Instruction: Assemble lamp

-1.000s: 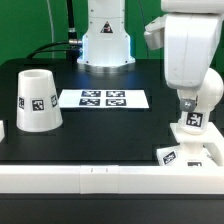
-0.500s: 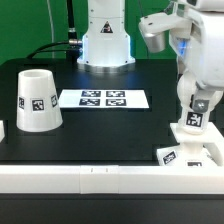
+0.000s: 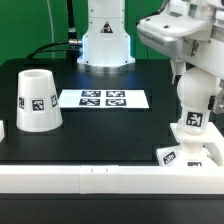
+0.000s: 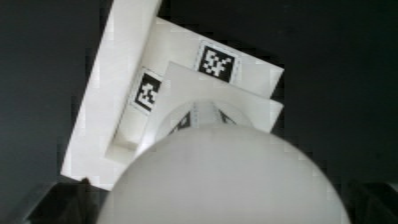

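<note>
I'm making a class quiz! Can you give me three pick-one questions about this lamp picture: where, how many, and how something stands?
1. The shade is:
A) at the exterior view's left of the marker board
B) on it
C) at that view's right of it

2. Tags on the marker board:
A) two
B) four
C) six

3. The shade stands:
A) on its side
B) wide end down
C) wide end up

1 A, it sits leftward, apart. 2 B, four show. 3 B, narrow end up.
</note>
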Motion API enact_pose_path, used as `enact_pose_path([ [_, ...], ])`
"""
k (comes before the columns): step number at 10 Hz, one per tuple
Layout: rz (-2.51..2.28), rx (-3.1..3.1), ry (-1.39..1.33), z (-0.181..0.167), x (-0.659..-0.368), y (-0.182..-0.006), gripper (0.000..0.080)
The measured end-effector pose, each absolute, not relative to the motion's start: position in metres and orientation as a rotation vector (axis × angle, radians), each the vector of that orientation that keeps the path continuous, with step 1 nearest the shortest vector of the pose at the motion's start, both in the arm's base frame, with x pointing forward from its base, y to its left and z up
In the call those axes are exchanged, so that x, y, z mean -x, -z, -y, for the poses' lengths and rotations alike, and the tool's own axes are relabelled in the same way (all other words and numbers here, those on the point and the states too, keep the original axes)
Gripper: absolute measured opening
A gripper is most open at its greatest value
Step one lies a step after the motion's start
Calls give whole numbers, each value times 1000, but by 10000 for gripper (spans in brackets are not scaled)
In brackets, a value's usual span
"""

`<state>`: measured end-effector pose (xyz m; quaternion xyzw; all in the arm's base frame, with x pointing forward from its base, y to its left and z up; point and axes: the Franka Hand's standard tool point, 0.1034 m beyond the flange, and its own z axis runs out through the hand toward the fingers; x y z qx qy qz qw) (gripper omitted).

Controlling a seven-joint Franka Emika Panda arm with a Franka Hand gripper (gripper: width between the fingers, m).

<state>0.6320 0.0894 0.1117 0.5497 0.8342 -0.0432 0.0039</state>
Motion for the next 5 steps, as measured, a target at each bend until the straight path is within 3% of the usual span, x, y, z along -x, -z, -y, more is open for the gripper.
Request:
enact_pose_path([
  [3,-2601,-1734,142,-89,-632,-112,692],
  [4,-2599,-1736,142,-88,-632,-111,575],
  [5,-2597,-1739,142,-88,-632,-111,576],
])
